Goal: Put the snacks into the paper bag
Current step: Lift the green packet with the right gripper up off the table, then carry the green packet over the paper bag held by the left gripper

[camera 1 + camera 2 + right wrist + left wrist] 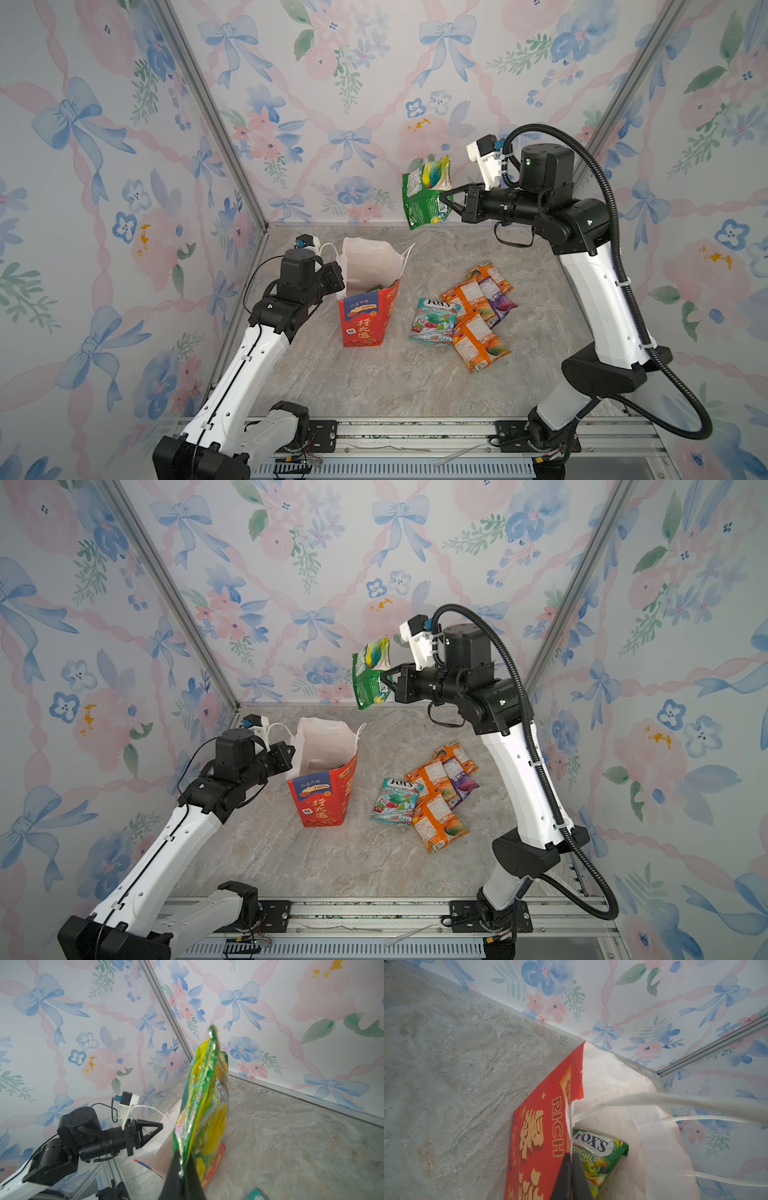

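Up high, right of paper bag (365,320) mouth: right gripper (447,200) pinching green packet (422,195), long axis vertical; mouth lies down-left. Left gripper (571,1169) clamped on rim.

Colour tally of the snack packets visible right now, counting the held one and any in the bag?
Green packets: 2, one in the right gripper, one in the paper bag
Orange packets: 3
Teal packet: 1
Purple packet: 1
Total: 7

One paper bag (365,320). On the worktop (374,382) beside it, five snacks (469,297): three orange packets (480,345), one purple packet (498,305), one teal packet (432,320). One green packet (600,1157) lies inside it; a second green packet (424,199) hangs in the air beyond it.
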`<state>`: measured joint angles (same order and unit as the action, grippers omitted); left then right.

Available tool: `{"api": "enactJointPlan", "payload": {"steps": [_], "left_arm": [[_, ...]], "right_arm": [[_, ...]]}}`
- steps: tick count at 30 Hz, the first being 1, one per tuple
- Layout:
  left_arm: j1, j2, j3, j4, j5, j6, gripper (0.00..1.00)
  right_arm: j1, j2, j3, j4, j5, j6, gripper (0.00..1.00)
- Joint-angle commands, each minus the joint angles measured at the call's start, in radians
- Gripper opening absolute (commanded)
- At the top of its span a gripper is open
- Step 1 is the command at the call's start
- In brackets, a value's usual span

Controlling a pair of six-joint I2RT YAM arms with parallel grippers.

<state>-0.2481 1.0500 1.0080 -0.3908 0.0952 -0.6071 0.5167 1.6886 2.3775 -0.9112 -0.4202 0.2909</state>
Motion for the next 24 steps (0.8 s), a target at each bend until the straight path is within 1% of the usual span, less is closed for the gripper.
{"api": "enactJointPlan", "payload": {"steps": [1,8,13,19,24], "left_arm": [[-0.005,-0.007,0.003,-0.020,0.016,-0.010,0.00],[-0.004,-0.011,0.003,-0.020,0.017,-0.007,0.00],[-0.004,-0.013,0.002,-0.020,0.017,-0.008,0.00],[-0.005,-0.010,0.000,-0.020,0.020,-0.013,0.00],[-0.005,-0.010,0.003,-0.019,0.017,-0.018,0.00]], "right_arm": [[0.030,-0.029,-0.014,0.082,-0.045,-0.011,0.00],[0.087,-0.078,-0.055,0.142,-0.105,-0.011,0.00],[0.127,-0.090,-0.103,0.184,-0.114,0.008,0.00],[0.173,-0.040,-0.112,0.163,-0.107,0.022,0.00],[0.202,0.016,-0.154,0.173,-0.098,0.047,0.00]]}}
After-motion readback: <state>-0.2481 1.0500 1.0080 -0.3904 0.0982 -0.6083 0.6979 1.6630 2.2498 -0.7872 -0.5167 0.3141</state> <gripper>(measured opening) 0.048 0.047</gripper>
